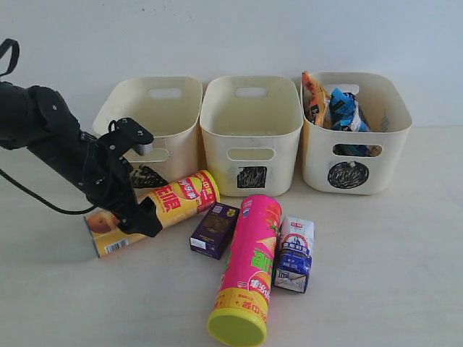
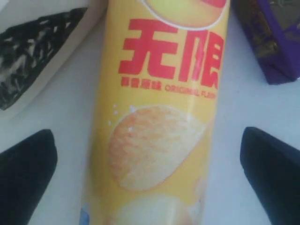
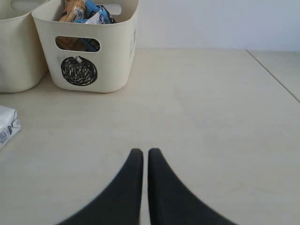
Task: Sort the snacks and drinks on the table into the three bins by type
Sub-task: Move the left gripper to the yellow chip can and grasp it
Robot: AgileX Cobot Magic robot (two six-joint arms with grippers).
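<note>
Cream table (image 1: 376,289): left gripper (image 2: 150,159) spread wide, straddling yellow tube (image 1: 173,201), not touching. Tube lies flat before the triangle bin (image 1: 187,137), axis diagonal, far end toward square bin (image 1: 251,134). Right gripper (image 3: 145,157) clenched, empty.

Exterior: left arm (image 1: 72,155) is covering the middle of the yellow-red tube (image 1: 181,196) and part of the triangle mark (image 1: 149,177). The bags (image 1: 331,107) are sitting half hidden behind the circle bin (image 1: 391,144) wall. Left wrist view is cropping the tube at both ends and the purple box (image 2: 274,40). Right wrist view is cutting the blue-and-white carton (image 3: 7,123).
</note>
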